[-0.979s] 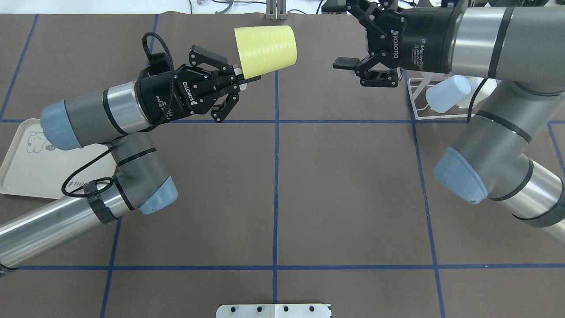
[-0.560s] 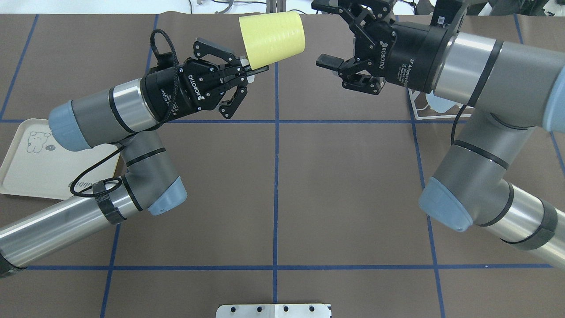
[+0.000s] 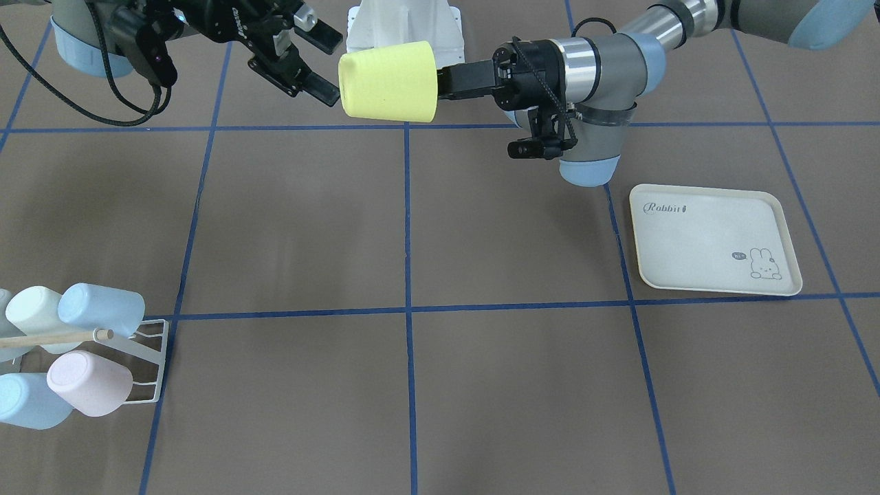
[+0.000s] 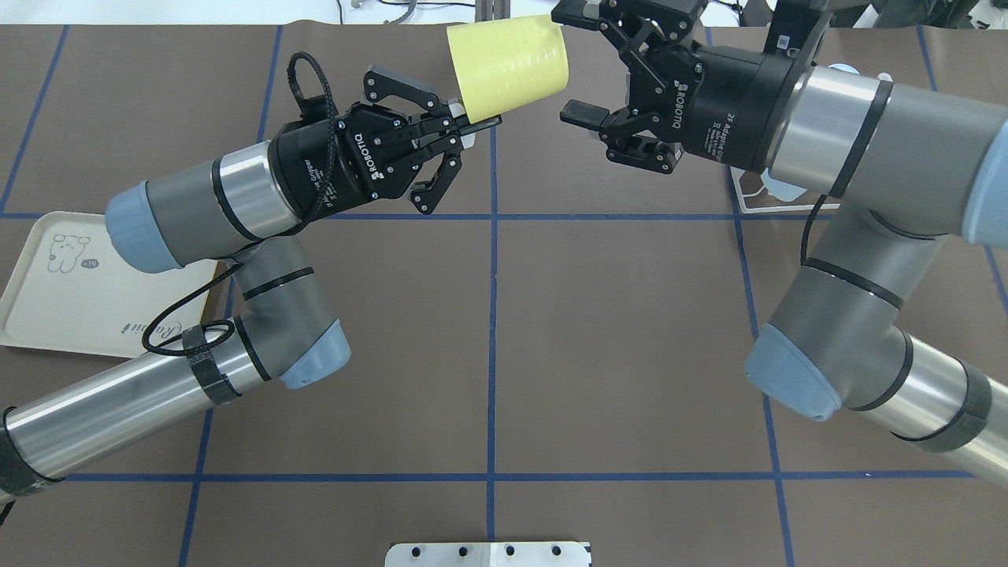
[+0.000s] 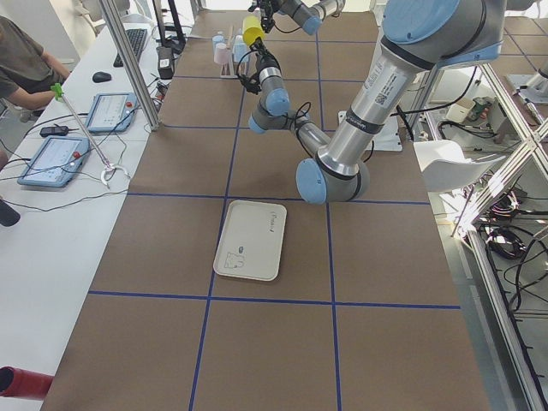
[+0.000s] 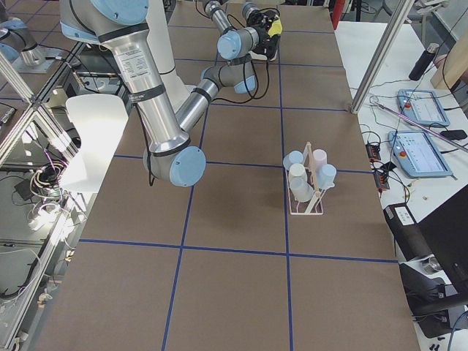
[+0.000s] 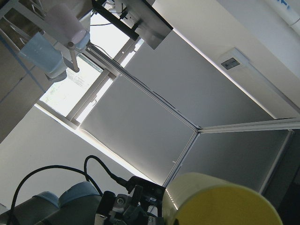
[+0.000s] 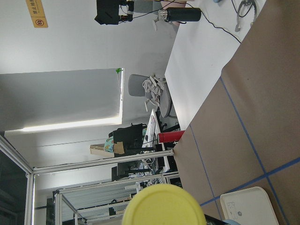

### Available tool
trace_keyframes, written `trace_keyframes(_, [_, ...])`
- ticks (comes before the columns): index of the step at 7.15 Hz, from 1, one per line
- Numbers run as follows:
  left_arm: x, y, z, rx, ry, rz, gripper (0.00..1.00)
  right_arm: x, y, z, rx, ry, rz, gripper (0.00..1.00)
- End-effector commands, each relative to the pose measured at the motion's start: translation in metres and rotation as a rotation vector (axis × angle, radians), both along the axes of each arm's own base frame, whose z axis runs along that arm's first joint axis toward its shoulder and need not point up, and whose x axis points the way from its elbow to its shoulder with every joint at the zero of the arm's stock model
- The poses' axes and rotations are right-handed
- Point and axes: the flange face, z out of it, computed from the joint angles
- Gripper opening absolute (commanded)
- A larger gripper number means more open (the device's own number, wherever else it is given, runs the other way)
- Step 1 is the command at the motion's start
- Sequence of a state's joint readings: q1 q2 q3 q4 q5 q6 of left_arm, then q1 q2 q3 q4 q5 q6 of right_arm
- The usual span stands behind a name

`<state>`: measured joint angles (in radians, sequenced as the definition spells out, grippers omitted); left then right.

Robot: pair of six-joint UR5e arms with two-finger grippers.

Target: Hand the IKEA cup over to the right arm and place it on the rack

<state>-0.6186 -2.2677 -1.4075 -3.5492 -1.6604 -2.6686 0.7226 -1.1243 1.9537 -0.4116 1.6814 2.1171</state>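
**Handover not yet made, cup in left hand only**

The left hand (image 4: 475, 123) pinched the rim of the yellow IKEA cup (image 4: 508, 67), holding it on its side in the air over the counter (image 4: 614, 315), far middle. The right hand (image 4: 569, 63) was spread wide, fingers just at the cup's base end, apparently not touching. Left to do: right grasp, left release, carry to the rack (image 3: 158, 347) on the robot's right, well apart, other cups (image 3: 96, 309) on it.
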Motion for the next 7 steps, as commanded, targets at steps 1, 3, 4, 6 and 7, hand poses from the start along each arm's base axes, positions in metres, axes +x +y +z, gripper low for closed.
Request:
trace_keyframes(1, [0.0055,0.0041,-0.0050,0.002,0.003,0.010,0.00,0.0003,0.0001,-0.0001,0.000,-0.001,0.001,1.00])
trace_keyframes(3, [0.0110,0.0090,-0.0087,0.005,0.005,0.021,0.00,0.0002,0.0002,-0.0001,0.001,-0.001,0.000,1.00])
trace_keyframes(4, [0.0117,0.0096,-0.0087,0.005,0.005,0.022,0.00,0.0001,0.0002,0.0006,0.000,0.001,0.000,1.00])
trace_keyframes(6, [0.0128,0.0100,-0.0091,0.005,0.005,0.024,0.00,-0.0023,0.0021,0.0013,-0.001,0.000,-0.007,1.00])
trace_keyframes(7, [0.0141,0.0113,-0.0091,0.006,0.005,0.026,0.00,-0.0047,0.0030,0.0018,-0.002,0.001,-0.011,1.00])
